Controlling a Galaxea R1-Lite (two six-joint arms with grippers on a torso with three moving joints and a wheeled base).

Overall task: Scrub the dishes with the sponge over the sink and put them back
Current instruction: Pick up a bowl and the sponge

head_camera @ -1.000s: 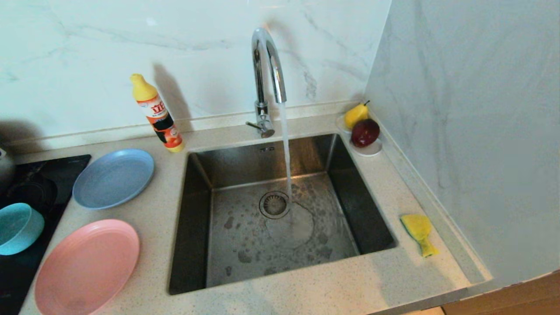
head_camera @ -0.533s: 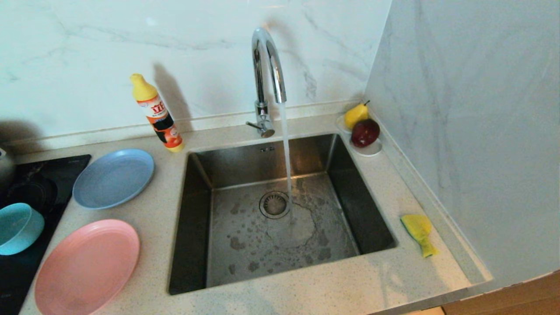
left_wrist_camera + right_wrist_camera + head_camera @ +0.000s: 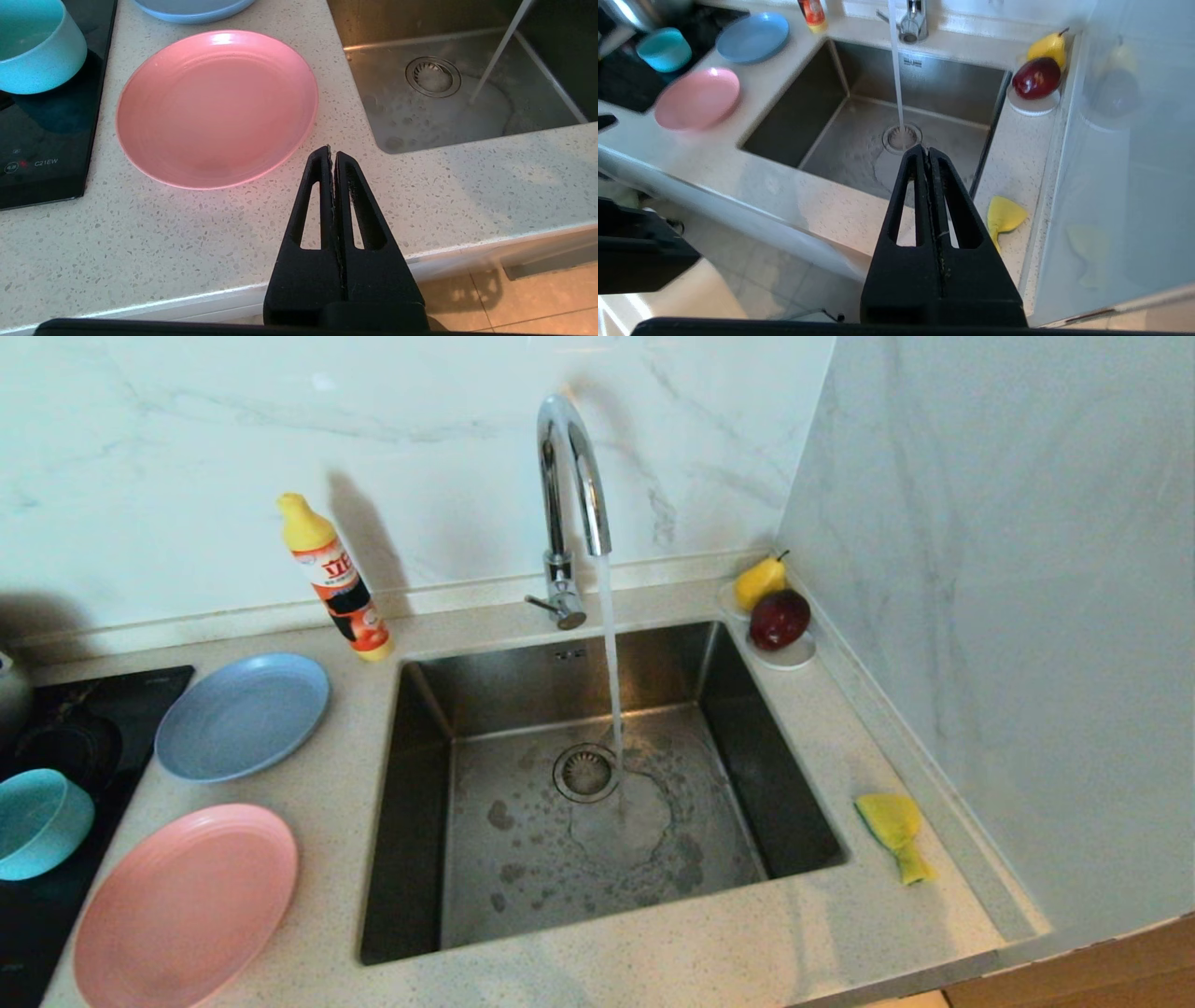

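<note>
Where the black hob [image 3: 56, 747] sits at the far left of the table [image 3: 336, 821], the teal bowl [image 3: 37, 821] rests on its glass, upright. Just right of it, on the speckled stone, the pink plate [image 3: 187, 905] lies near the front edge and the blue plate [image 3: 243, 714] lies behind it; the two plates are near each other but apart. The left gripper [image 3: 332, 151] hangs over the front edge of the table, just beside the pink plate's rim, its fingers pressed together with nothing between them. Behind the blue plate an orange detergent bottle [image 3: 334, 581] with a yellow cap stands upright near the wall. The sink [image 3: 411, 859] takes up the middle, its floor wet and blotchy; water runs from the arched tap [image 3: 568, 504] and lands just beside the round drain [image 3: 585, 772]. The right gripper [image 3: 928, 151] is out in front of the table's edge, up over the sink's near right corner, its fingers likewise closed flat on each other and holding nothing. The sponge [image 3: 893, 831] lies crumpled on the strip of table right of the sink, close to the side wall, touched by nothing. In the back right corner a yellow pear [image 3: 761, 581] and a dark red apple [image 3: 780, 618] sit together on a small white saucer [image 3: 794, 658].
</note>
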